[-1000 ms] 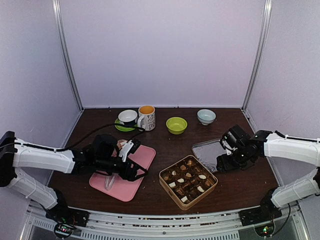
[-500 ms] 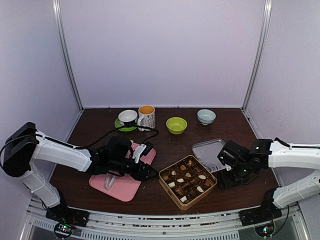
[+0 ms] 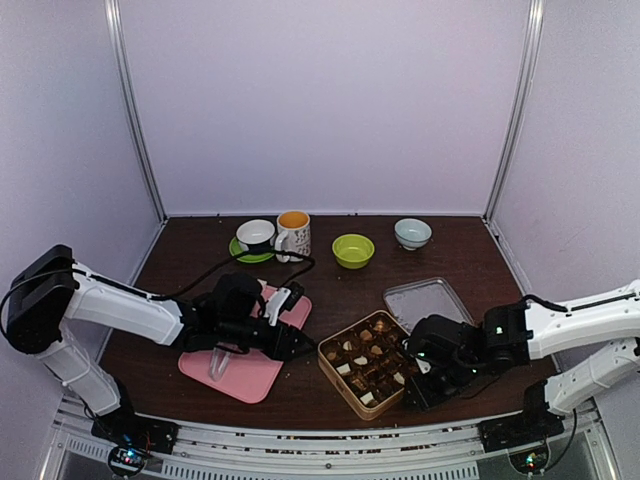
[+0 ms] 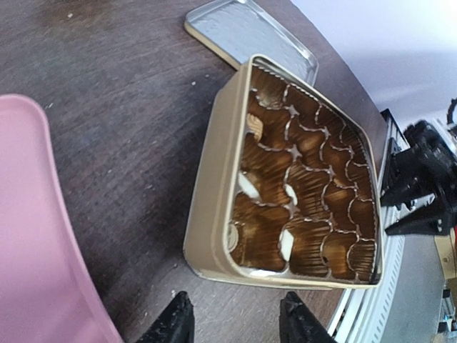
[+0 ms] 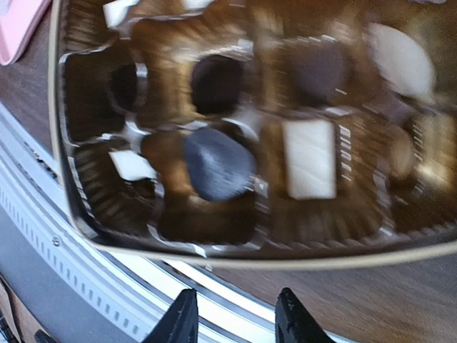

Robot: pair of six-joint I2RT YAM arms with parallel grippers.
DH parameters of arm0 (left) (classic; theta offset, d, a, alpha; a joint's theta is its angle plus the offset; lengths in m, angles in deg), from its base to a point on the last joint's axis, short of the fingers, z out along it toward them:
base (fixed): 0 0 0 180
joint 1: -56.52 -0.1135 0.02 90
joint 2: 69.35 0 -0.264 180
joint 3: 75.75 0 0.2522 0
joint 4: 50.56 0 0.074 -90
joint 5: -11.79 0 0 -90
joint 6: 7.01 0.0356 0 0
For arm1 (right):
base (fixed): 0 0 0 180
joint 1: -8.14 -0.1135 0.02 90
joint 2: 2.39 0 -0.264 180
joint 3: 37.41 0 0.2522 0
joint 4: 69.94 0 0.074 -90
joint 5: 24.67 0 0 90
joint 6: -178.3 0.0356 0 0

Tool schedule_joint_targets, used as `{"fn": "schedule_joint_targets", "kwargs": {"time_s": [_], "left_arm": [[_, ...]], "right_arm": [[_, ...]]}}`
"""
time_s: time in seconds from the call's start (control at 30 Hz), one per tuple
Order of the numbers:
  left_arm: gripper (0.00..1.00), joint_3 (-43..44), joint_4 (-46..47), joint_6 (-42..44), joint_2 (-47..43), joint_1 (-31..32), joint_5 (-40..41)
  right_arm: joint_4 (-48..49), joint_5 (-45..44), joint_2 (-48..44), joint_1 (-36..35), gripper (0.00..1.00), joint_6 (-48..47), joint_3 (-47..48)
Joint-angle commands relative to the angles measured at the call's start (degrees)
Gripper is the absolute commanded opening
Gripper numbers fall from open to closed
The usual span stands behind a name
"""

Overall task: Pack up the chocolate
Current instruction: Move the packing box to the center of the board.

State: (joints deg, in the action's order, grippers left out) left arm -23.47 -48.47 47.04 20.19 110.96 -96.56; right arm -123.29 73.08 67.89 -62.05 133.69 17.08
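Observation:
The chocolate lies in the moulded plastic tray of an open square gold tin at the table's near middle. In the right wrist view I make out dark rounded chocolate pieces and a white square one, all blurred. The left wrist view shows cream pieces low in the tin. My left gripper hangs just left of the tin, open and holding nothing. At the tin's near right side, by its rim, my right gripper is also open and holds nothing.
The tin's lid lies silver side up behind the tin. A pink board is under my left arm. Along the back stand a white cup on a green saucer, a mug, a green bowl and a pale bowl.
My right arm has swung left and nearer, from beside the lid to the tin's near right side. My left arm reached right off the pink board to the tin, then held.

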Motion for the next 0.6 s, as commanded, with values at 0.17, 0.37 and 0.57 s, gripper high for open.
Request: {"fn": "schedule_joint_targets", "kwargs": {"time_s": [0.17, 0.37, 0.57], "left_arm": [[0.37, -4.4, 1.1, -3.9, -6.8, -1.6, 5.3], [0.33, -6.4, -1.5, -4.3, -10.9, -2.1, 8.3], [0.35, -7.4, -4.2, -3.5, -15.6, -2.6, 11.6]], "right_arm": [[10.5, -0.2, 9.4, -1.1, 0.35, -2.3, 5.8], [11.5, -3.3, 16.3, -1.0, 0.35, -6.9, 11.6], [12.1, -4.7, 23.3, 0.2, 0.36, -11.5, 19.0]]}}
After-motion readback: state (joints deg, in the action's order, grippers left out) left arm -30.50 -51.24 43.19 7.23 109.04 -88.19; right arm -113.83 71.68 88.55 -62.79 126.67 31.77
